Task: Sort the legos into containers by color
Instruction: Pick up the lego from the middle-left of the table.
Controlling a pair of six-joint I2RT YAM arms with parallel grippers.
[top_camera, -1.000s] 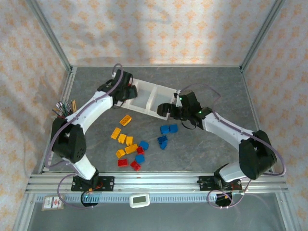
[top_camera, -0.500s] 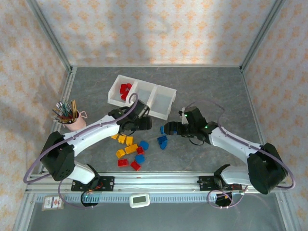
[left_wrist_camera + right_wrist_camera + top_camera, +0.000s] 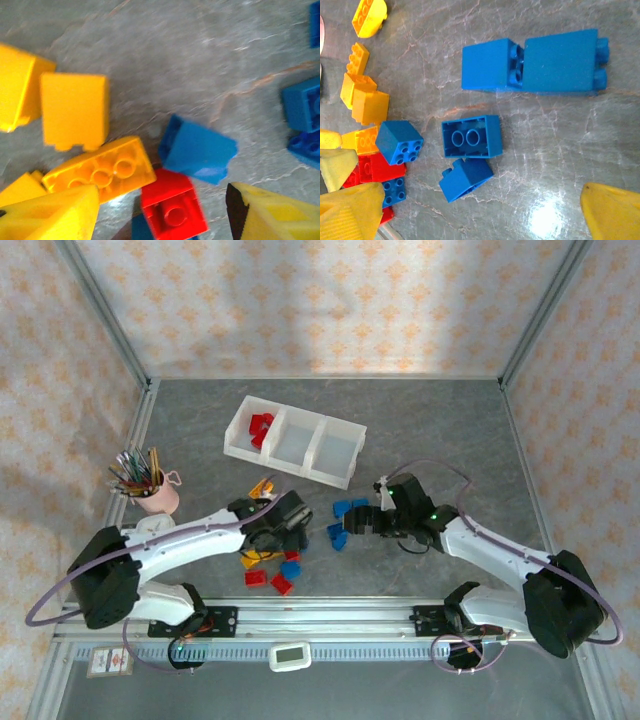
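Both arms are back from the translucent white three-bin plastic tray (image 3: 345, 468), red studded bricks (image 3: 261, 427) in its left bin; the left tool (image 3: 157, 200) hangs half-open, empty, over a red plastic brick (image 3: 172, 210), the right tool (image 3: 482, 192) wide, empty, over blue plastic bricks (image 3: 471, 136): fresh picks next

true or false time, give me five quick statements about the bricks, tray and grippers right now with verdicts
1. The red bricks in the tray lie in its left-end compartment, as the top view shows it. True.
2. The right gripper is shut on a blue brick. False: it is open, and the blue bricks lie loose on the table beneath it.
3. The pink cup stands inside the tray. False: it stands on the table, left of the tray and apart from it.
4. The left gripper is open, gripping nothing. True.
5. Yellow bricks lie on the table by the left gripper. True.
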